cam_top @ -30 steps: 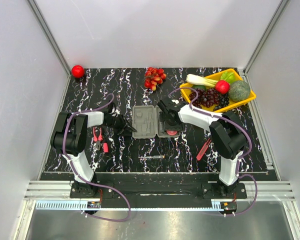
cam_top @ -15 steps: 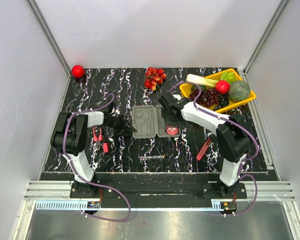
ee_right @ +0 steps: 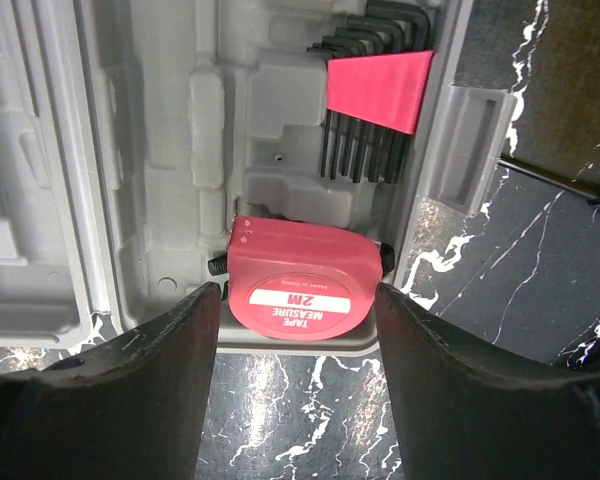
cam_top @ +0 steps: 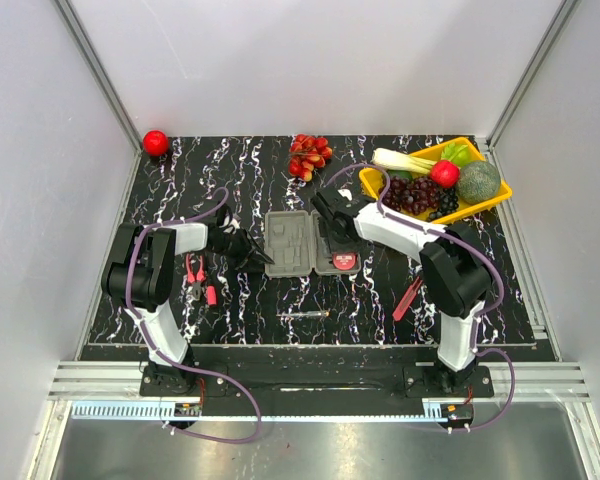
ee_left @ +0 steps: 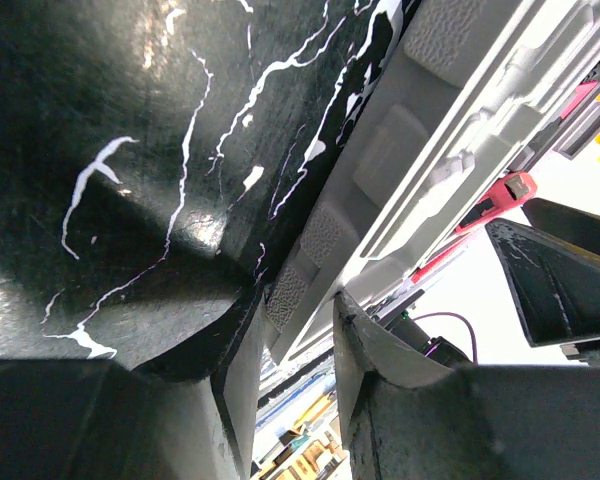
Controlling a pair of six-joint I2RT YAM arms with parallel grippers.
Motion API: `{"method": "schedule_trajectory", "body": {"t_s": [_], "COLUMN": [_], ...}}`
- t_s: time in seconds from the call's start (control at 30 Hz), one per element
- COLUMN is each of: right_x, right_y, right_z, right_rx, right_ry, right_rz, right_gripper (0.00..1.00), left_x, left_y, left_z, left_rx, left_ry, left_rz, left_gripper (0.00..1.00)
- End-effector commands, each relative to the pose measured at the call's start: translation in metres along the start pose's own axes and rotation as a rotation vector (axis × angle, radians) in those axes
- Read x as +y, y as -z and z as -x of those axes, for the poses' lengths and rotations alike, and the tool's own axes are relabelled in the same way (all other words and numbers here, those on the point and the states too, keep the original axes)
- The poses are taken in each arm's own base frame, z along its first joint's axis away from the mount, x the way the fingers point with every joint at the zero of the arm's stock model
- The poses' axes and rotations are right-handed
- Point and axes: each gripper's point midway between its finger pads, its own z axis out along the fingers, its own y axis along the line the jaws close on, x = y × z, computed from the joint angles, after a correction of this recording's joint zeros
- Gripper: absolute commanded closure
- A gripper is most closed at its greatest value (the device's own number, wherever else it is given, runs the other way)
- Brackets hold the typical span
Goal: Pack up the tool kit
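The grey tool kit case [cam_top: 292, 243] lies open at mid table. My left gripper [cam_top: 250, 250] is shut on the case's left rim [ee_left: 310, 250], which runs in between its fingers [ee_left: 380, 350]. A round red tape measure [ee_right: 305, 290] sits in the case's near right compartment [cam_top: 344, 262], beside a red holder of hex keys [ee_right: 375, 95]. My right gripper [ee_right: 298, 335] is closing with its fingers on either side of the tape measure, not touching it. Red-handled pliers [cam_top: 195, 272] lie left of the case, a screwdriver [cam_top: 305, 315] in front of it, and a red knife [cam_top: 410, 297] to the right.
A yellow tray [cam_top: 502, 192] of fruit and vegetables stands at the back right, close behind my right arm. A bunch of red fruit [cam_top: 310, 155] lies behind the case. A red ball-shaped fruit [cam_top: 156, 142] sits in the back left corner.
My right gripper has risen slightly at the tape measure, which stays in the case, and its jaws have narrowed a little. The left arm has not moved.
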Motion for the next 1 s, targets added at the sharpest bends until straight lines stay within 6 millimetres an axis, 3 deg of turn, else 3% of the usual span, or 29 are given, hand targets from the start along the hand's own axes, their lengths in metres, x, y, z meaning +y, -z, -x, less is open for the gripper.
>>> {"method": "schedule_trajectory", "body": {"t_s": [0.0,0.37,0.97], "right_x": [0.008,-0.018,-0.017], "right_y": [-0.001,-0.013,-0.034], "right_z": [0.014,-0.010,-0.044], "right_rx": [-0.051,0.031,0.169], "right_ry": [0.044,0.122,0.139], "right_rz": [-0.015,-0.166,-0.164], "right_gripper": [0.33,0.44,0.54], "left_x": [0.042,0.042,0.044], "left_y": [-0.011,-0.011,-0.010], "left_z": [0.004,0.004,0.004], "left_rx": [-0.034,-0.033,-0.033], "left_ry": [0.062,0.063,0.067], "left_rz": [0.151,0.152,0.161], "left_gripper": [1.00,1.00,1.00]}}
